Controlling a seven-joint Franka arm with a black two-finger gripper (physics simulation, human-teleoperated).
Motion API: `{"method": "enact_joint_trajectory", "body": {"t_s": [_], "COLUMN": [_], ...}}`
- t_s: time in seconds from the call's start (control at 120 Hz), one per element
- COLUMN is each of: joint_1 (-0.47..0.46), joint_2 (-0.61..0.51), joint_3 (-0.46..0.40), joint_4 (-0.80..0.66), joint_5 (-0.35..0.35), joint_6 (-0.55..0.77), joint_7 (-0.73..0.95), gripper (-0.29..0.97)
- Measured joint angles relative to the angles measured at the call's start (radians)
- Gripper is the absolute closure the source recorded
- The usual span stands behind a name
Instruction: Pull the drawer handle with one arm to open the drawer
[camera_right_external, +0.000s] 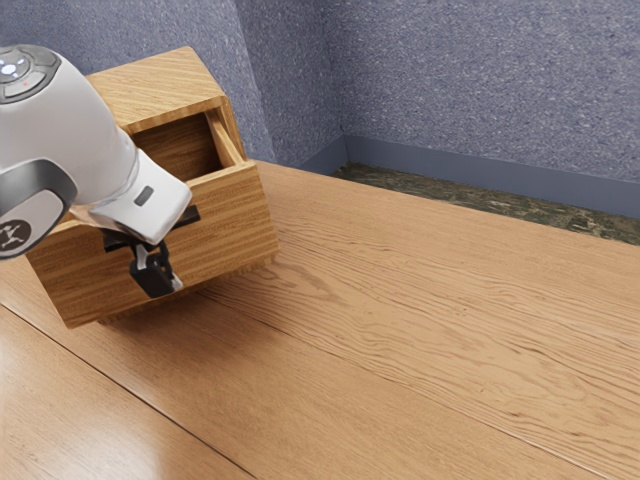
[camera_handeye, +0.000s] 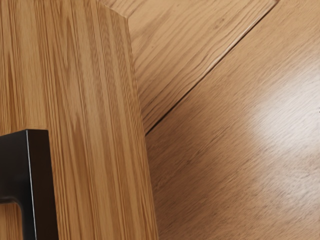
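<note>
A light wooden cabinet (camera_right_external: 150, 80) stands at the exterior view's left. Its drawer (camera_right_external: 225, 215) is pulled part-way out, so the hollow inside (camera_right_external: 180, 148) shows behind the drawer front. A black bar handle (camera_right_external: 186, 215) runs across that front. My gripper (camera_right_external: 153, 272) hangs right at the drawer front, at the handle's middle, and the white hand hides much of the bar. In the wrist view one end of the handle (camera_handeye: 30, 185) sits close under the hand, against the drawer front (camera_handeye: 85, 110).
The cabinet rests on a broad wooden table (camera_right_external: 400, 330) that stretches toward the exterior view's right. Blue-grey walls (camera_right_external: 450, 70) meet at a corner behind it, with a strip of dark floor (camera_right_external: 480, 195) beyond the table's far edge.
</note>
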Motion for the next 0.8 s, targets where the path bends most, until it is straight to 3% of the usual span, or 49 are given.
{"method": "enact_joint_trajectory", "body": {"t_s": [0.317,0.4,0.5,0.608,0.65,0.692,0.75,0.8], "joint_1": [0.002,0.004,0.009,0.024,0.059,0.123,0.205,0.213], "joint_2": [-0.001,-0.001,-0.001,-0.001,-0.002,0.0,0.004,0.016], "joint_3": [-0.032,-0.044,-0.06,-0.082,-0.143,-0.279,-0.485,-0.55], "joint_4": [-0.006,-0.015,-0.023,-0.025,-0.005,0.113,0.325,0.36], "joint_5": [-0.02,-0.023,-0.033,-0.054,-0.059,-0.051,-0.023,-0.046], "joint_6": [0.006,0.009,0.012,0.012,0.01,-0.014,-0.078,-0.117], "joint_7": [-0.022,-0.028,-0.034,-0.037,-0.037,-0.032,-0.022,-0.026], "gripper": [0.01,-0.04,-0.18,-0.22,-0.12,0.0,0.0,0.0]}}
